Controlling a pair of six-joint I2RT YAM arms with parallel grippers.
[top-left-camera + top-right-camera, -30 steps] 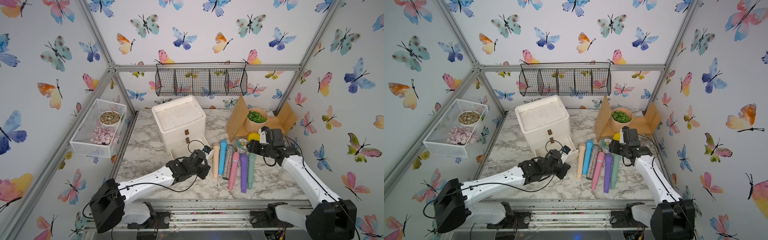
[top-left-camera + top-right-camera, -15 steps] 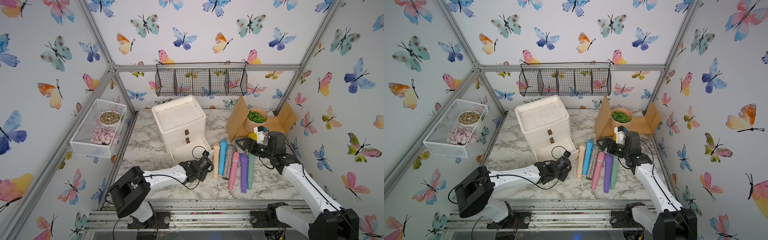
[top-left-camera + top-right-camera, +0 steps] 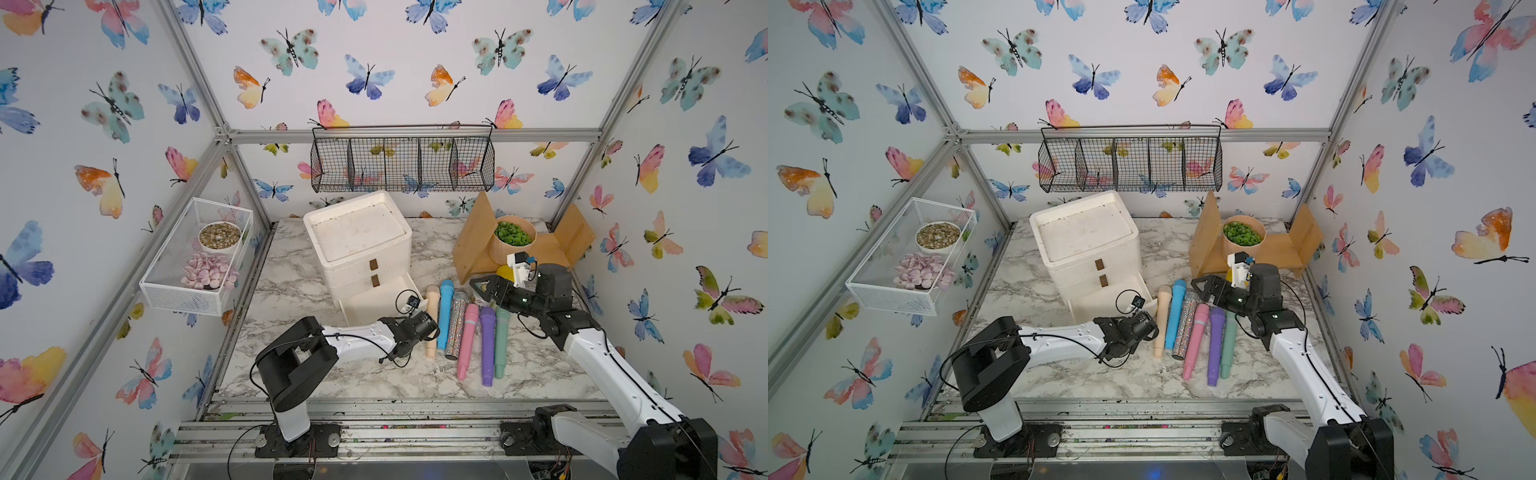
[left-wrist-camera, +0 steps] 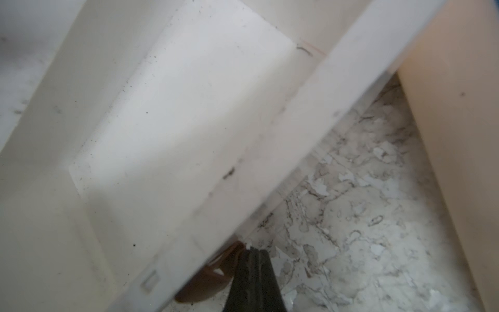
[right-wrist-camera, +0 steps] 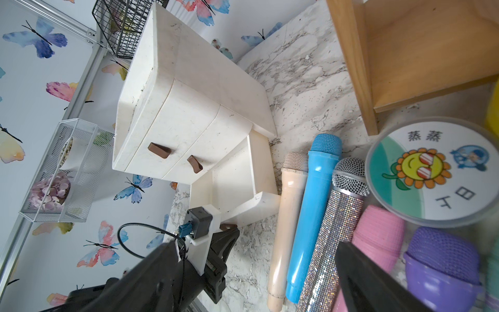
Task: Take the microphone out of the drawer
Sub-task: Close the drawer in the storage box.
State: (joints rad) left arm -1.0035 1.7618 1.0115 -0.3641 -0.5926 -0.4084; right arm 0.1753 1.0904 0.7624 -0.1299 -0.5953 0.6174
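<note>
The white cabinet's bottom drawer (image 3: 380, 300) stands pulled out, and its inside (image 4: 175, 121) is bare. Several microphones lie side by side on the marble to its right: beige (image 3: 431, 328), blue (image 3: 444, 316), glitter (image 3: 456, 328), pink (image 3: 467, 345), purple (image 3: 487, 349), teal (image 3: 501, 345). My left gripper (image 4: 253, 259) is shut and empty, low on the table, with its tips beside the drawer's brown handle (image 4: 205, 281). My right gripper (image 3: 484, 289) hovers open and empty over the microphone heads; one finger (image 5: 372, 278) shows above the pink one.
The white cabinet (image 3: 357, 232) stands at the back. A wooden stand (image 3: 473, 245) with a bowl of greens (image 3: 513, 235) is at the back right. A round lidded tub with a sunflower label (image 5: 432, 173) sits by the microphone heads. Wire baskets hang on the walls.
My right gripper has opened wide and swung to point left over the microphone heads. The left arm has folded back, its gripper staying shut by the drawer front.
</note>
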